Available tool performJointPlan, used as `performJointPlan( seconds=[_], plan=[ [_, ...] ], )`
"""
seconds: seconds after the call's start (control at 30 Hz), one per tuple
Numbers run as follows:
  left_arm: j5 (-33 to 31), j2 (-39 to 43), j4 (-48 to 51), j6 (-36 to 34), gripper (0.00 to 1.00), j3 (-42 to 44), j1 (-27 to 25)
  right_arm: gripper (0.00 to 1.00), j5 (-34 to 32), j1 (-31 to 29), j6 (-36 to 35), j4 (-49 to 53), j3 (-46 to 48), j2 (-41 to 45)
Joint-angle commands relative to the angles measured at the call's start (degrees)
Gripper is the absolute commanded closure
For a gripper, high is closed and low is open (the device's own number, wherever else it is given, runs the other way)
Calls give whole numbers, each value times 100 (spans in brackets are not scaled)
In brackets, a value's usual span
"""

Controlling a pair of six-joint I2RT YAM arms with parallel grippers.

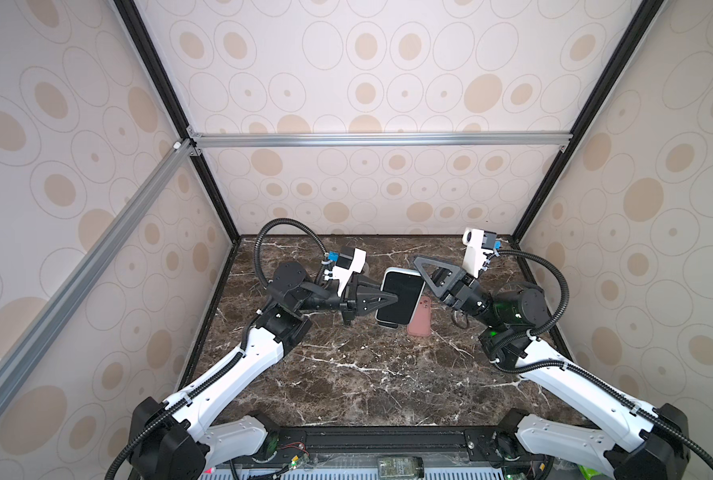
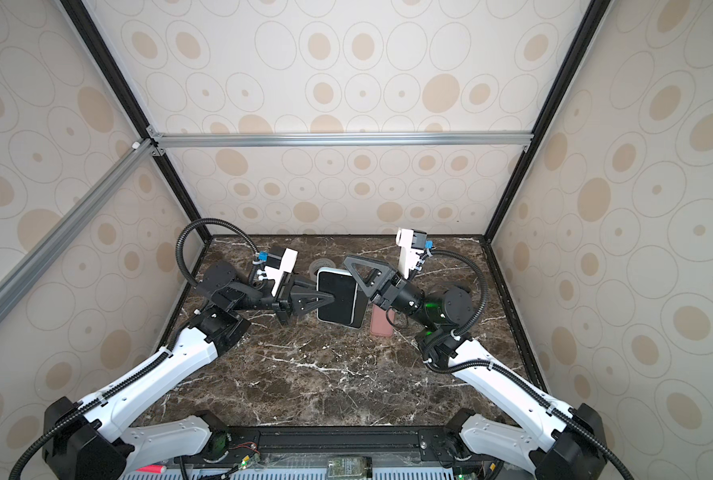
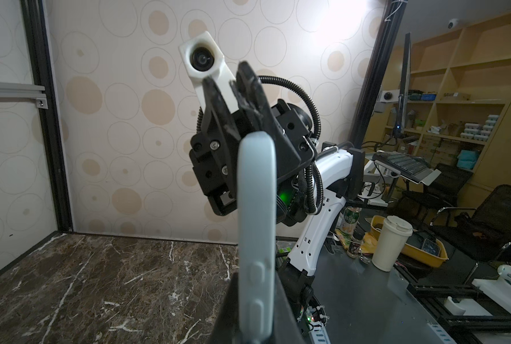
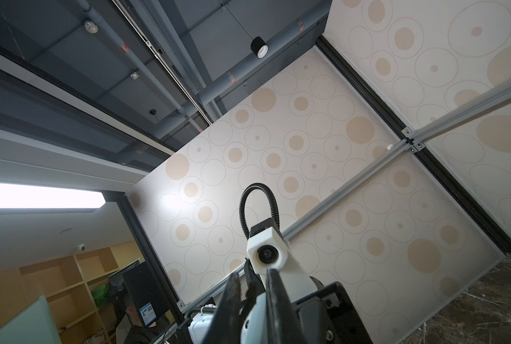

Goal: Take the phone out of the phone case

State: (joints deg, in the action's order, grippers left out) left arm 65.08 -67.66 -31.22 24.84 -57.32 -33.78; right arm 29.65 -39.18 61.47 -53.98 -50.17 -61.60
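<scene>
The phone [image 1: 402, 301] [image 2: 340, 299] shows its black screen upward and is held above the marble table. It sits in a pale blue phone case [image 1: 400, 272], whose side with button covers fills the left wrist view [image 3: 255, 208]. My left gripper [image 1: 390, 298] [image 2: 330, 297] [image 3: 255, 297] is shut across the left long edge of the cased phone. My right gripper [image 1: 423, 270] [image 2: 352, 266] [image 4: 252, 275] stands at the far right corner, fingers pointing up, with the pale case edge [image 4: 252, 315] deep between them.
A flat pink case-like object [image 1: 420, 320] [image 2: 382, 324] lies on the marble table [image 1: 346, 374] just right of the phone, partly under the right wrist. Patterned walls close three sides. A white cup [image 3: 391, 241] and clutter stand outside the cell.
</scene>
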Motion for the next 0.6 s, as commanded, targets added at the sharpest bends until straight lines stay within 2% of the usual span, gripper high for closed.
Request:
performJointPlan(
  seconds=[0.0, 0.2, 0.57],
  plan=[
    [-196, -134, 247, -758, 100, -604, -62, 100, 566, -338, 565, 709, -14, -203],
    [-157, -177, 839, -1291, 100, -890, -65, 100, 575, -340, 735, 918, -116, -264],
    [-152, -221, 864, -1429, 100, -992, -66, 100, 448, -341, 734, 1364, -102, -185]
  ],
)
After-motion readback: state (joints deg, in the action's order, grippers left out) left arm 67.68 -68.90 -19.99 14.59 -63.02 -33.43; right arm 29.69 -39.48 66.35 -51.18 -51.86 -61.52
